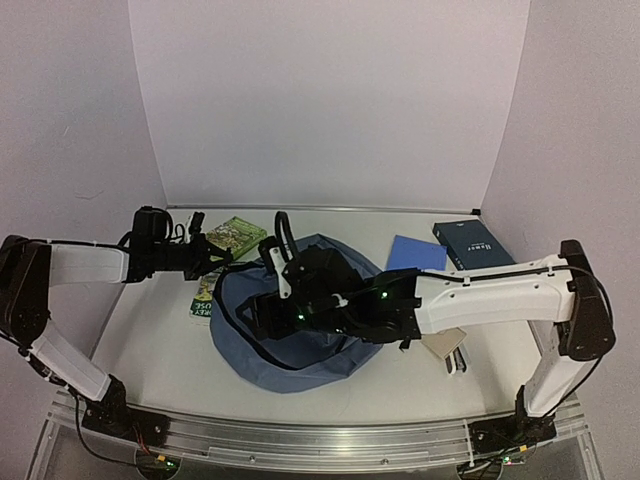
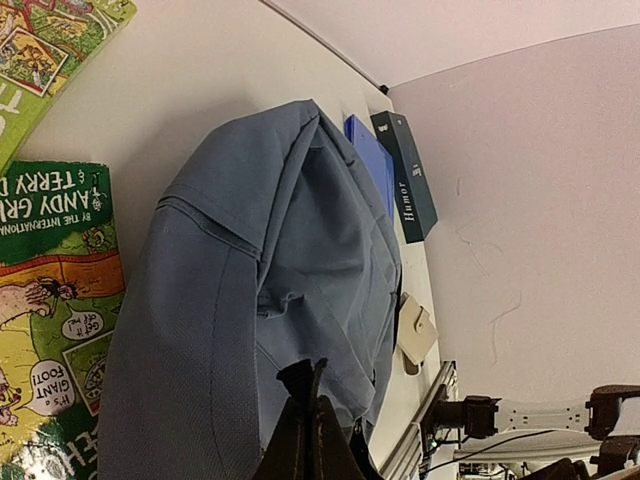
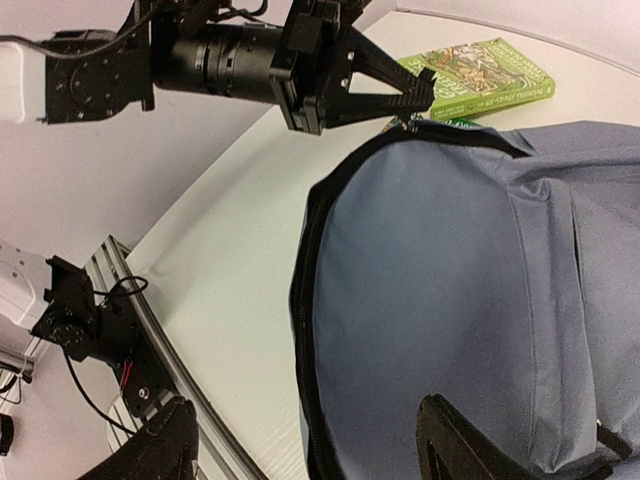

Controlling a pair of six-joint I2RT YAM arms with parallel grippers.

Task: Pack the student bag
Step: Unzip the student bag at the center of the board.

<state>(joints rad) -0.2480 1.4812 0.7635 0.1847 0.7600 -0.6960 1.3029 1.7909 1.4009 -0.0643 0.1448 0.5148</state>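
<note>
Packing barely begun: the student bag (image 1: 300, 372) lies mid-table, zipper partly open.
Green picture books (image 1: 235, 235), Humor book (image 1: 472, 245) and blue notebook (image 1: 418, 252) lie outside; right gripper (image 3: 310, 445) spread, empty, above the bag; left gripper (image 3: 420, 100) pinched closed at its zipper edge.

Slate-blue student bag (image 3: 430, 300), black zipper (image 3: 300, 300) edging; green cartoon-covered books (image 1: 232, 234) at ten o'clock; bright-blue notebook (image 1: 415, 252); dark-teal book (image 2: 410, 175).

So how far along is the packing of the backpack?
Early. Nothing looks packed: the green books, blue notebook and dark book lie on the table. In hand: left gripper pinches the backpack at its zipper edge, right gripper open above it. Left: getting those things inside.
</note>
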